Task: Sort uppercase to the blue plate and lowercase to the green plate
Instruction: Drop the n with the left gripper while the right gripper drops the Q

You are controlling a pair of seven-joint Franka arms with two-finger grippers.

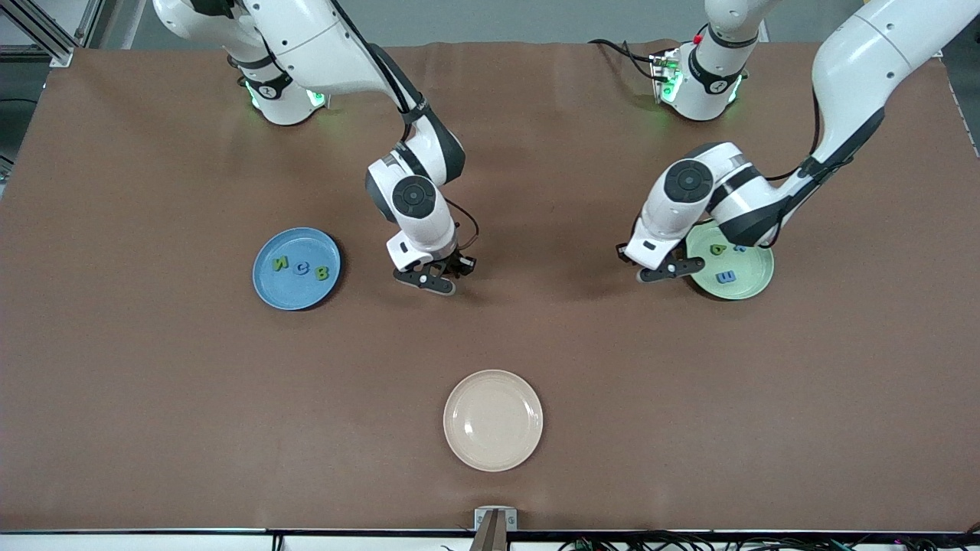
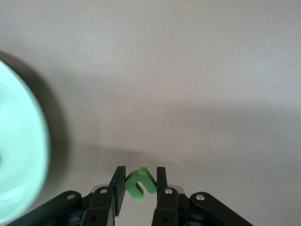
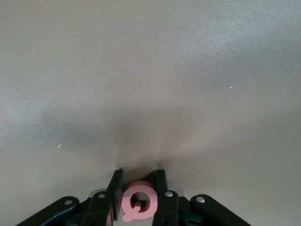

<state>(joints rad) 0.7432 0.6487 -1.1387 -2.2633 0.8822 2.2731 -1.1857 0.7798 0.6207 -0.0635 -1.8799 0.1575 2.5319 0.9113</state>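
Holding 3 caps on blue plate [image 1: 264, 287], 3 lowercase on green plate [image 1: 754, 285].

**Brown-covered table, grey surroundings**

A brown cloth [image 1: 536, 344] covers the whole table, lightly creased along its farthest edge. An aluminium frame [image 1: 46, 30] stands on grey floor off the corner at the right arm's end. Along the nearest edge run a white strip, a small metal bracket [image 1: 495, 518] and tangled cables [image 1: 727, 543]. Lighting is even, shadows soft.
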